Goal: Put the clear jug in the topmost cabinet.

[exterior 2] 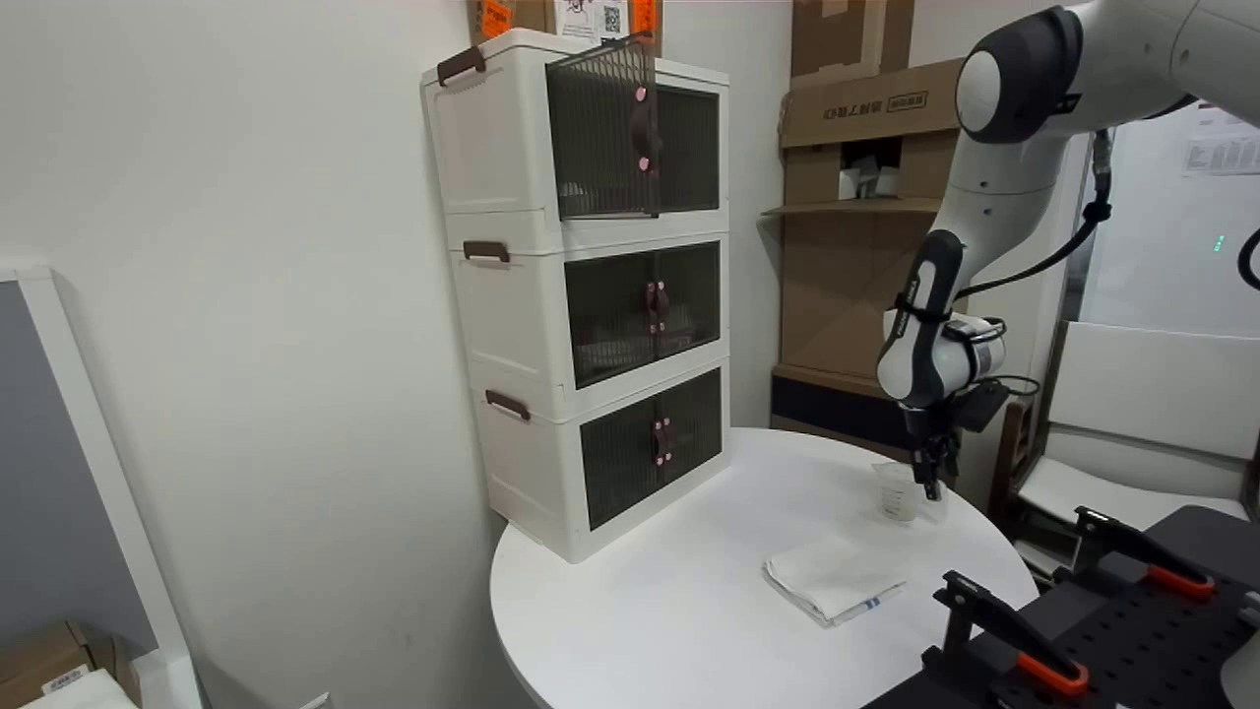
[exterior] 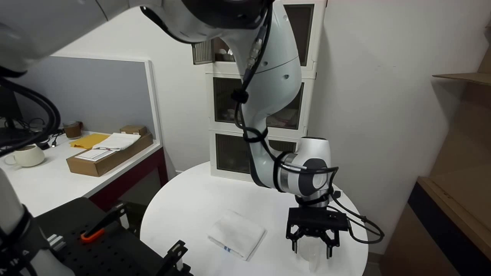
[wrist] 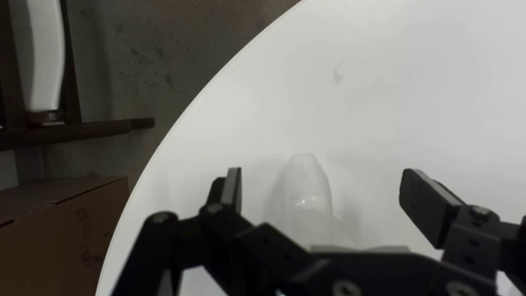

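Note:
The clear jug (exterior 2: pixel 896 491) stands upright on the white round table near its edge. It is faint in an exterior view (exterior: pixel 313 257), and its handle shows in the wrist view (wrist: pixel 309 201). My gripper (wrist: pixel 324 193) is open, with its fingers apart on either side of the handle; a gap shows on both sides. The gripper also shows low at the jug in both exterior views (exterior: pixel 312 251) (exterior 2: pixel 931 481). The topmost cabinet (exterior 2: pixel 689 148) has its left dark door swung outward and its right door shut. In an exterior view (exterior: pixel 299 34) my arm hides part of it.
A folded white cloth or packet (exterior: pixel 238 234) lies on the round table (exterior 2: pixel 669 630). The middle (exterior 2: pixel 645 310) and lowest (exterior 2: pixel 655 443) compartments are shut. Boxes (exterior 2: pixel 566 18) sit on the tower. Tall cardboard (exterior 2: pixel 837 286) stands beside the table. A black perforated base (exterior: pixel 111 245) borders it.

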### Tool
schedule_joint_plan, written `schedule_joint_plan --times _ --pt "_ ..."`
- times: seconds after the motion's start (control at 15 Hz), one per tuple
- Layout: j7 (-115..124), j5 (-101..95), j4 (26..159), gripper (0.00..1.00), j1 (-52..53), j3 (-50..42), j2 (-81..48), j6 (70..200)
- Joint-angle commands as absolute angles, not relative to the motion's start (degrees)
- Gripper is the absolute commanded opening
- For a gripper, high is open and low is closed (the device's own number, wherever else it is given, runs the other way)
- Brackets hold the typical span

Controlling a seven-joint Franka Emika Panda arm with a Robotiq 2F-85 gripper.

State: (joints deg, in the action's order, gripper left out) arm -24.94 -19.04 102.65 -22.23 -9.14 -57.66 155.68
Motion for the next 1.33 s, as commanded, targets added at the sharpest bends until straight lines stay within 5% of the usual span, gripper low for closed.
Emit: schedule_joint_plan --times 0.0,0.27,0.4,1.0,1.27 --pt "-27.12 -18.54 99.98 0.97 -22.85 -8.59 -59.22 154.59" --pt "-28.15 -18.73 98.48 0.96 -23.07 -8.54 -60.15 154.70" --pt "-28.60 -18.83 97.91 0.71 -23.11 -8.60 -60.55 154.67" --pt "-30.09 -19.30 97.32 0.05 -22.87 -8.65 -60.96 154.83" --pt "-30.67 -18.92 97.64 0.07 -23.22 -8.13 -60.17 154.44"
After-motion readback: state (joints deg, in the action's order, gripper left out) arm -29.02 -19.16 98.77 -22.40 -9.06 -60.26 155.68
